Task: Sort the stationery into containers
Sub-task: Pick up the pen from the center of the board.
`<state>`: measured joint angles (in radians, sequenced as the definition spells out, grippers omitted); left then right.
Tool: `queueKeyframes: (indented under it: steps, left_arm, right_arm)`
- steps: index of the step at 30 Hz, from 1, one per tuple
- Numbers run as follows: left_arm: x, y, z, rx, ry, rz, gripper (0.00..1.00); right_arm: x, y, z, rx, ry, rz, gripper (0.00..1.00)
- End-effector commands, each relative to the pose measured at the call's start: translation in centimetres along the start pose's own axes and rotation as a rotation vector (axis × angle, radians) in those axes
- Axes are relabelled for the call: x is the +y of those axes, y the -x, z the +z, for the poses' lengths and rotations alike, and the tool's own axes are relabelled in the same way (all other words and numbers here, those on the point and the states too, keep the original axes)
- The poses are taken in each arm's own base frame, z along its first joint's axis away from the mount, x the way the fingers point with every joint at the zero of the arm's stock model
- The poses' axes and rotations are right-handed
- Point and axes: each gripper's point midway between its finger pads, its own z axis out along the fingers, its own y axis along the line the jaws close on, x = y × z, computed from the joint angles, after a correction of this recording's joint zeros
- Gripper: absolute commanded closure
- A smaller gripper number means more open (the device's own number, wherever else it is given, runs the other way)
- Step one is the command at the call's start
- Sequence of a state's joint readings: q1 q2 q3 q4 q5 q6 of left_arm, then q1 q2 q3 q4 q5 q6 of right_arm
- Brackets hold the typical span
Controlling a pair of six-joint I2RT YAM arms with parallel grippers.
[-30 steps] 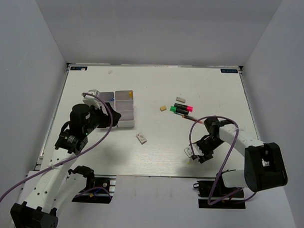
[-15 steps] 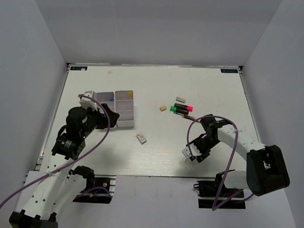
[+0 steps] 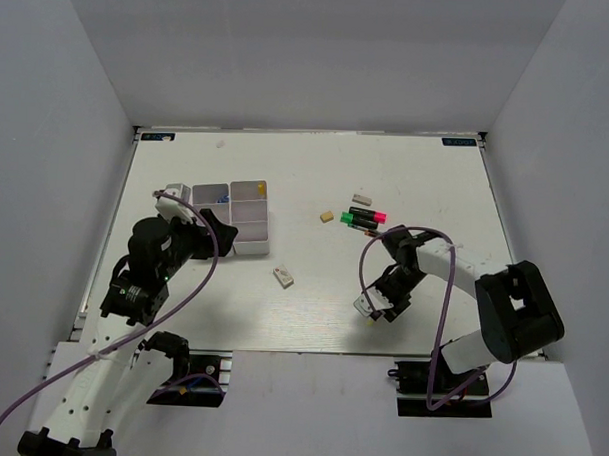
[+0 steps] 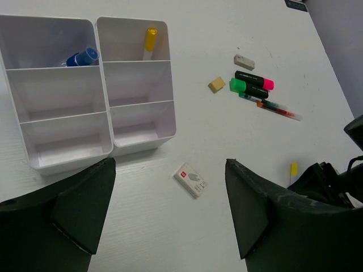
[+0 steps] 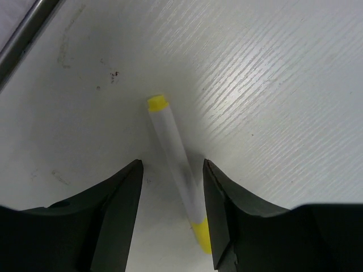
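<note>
— Where is the right gripper [image 5: 170, 170]?

— Low over the white table [image 3: 327, 169], toward the near right. Its two black fingers [image 5: 113, 209] are spread, one on each side of a white plastic pen with yellow ends [image 5: 173, 150]. A gap shows on both sides, so nothing is gripped.

— How does that pen look?

— It has a slim white barrel with a short yellow tip at one end and a longer yellow piece at the other. It lies flat on the table.

— And the left gripper [image 4: 169, 170]?

— It hangs above the table on the left, its fingers [image 4: 74, 209] wide apart and empty. Beyond it sits the pale grey-lilac plastic tray with six compartments [image 4: 140, 137]. The far right compartment holds a yellow-capped white pen [image 4: 149, 41]. The far left one holds a small blue thing [image 4: 79, 58], perhaps a cap; I cannot tell for sure.

— The rest?

— A small white rectangular eraser with a printed label [image 4: 191, 180] lies alone, near and right of the tray. Farther right is a cluster. A black highlighter with a pink end [image 4: 253, 80] lies side by side with a black highlighter with a green end [image 4: 247, 88]. A thin red pen [image 4: 276, 107] lies just beside them, a small beige eraser [image 4: 216, 85] to their left, and a small grey eraser [image 4: 244, 62] beyond.
</note>
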<state>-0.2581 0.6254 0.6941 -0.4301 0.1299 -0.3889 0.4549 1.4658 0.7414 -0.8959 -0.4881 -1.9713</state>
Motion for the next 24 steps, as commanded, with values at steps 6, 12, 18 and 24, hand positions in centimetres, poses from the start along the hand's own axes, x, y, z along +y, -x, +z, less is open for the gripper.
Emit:
queueKeyframes:
  steps: [6,12,18,24]
  left_arm:
    - [-0.4,0.4,-0.6,-0.03,-0.026,0.016,0.12]
    - [-0.9,0.5,-1.0,-0.039,-0.051,0.019,0.12]
    - [-1.0,0.7,-1.2,-0.048,-0.054,0.02,0.12]
    - [-0.9,0.9,-1.4,-0.06,-0.049,0.021,0.12]
  right_arm:
    - [-1.3,-4.1,0.3,0.278,0.209,-0.406,0.64]
    - [-0.1,-6.2,1.0,0.408,0.279,-0.358,0.72]
    - [-2.0,-4.4,1.9,0.352,0.229,-0.303,0.95]
    - [-12.1,2.1,-1.7,0.136,-0.111,0.016,1.0]
